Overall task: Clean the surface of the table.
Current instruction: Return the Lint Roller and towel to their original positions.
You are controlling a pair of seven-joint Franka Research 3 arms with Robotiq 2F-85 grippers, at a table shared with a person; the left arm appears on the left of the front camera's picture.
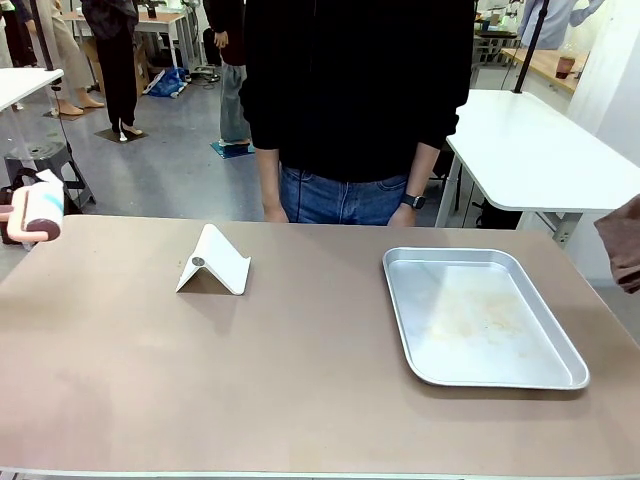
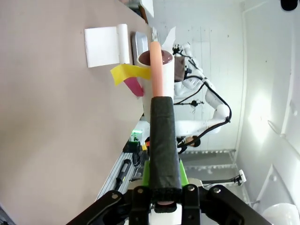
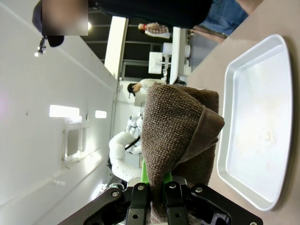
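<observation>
brown cloth (image 1: 622, 240) cut by edge, lint roller (image 1: 35, 212) too

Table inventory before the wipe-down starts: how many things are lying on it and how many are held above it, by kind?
White folded stands on the table: 1
Silver metal trays on it: 1
Lint rollers, in the left gripper: 1
Brown cloths, in the right gripper: 1
Total: 4

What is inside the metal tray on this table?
The metal tray holds no objects, just faint pale smudges or residue on its floor. In the right wrist view, the brown cloth covers part of its left edge.
</observation>
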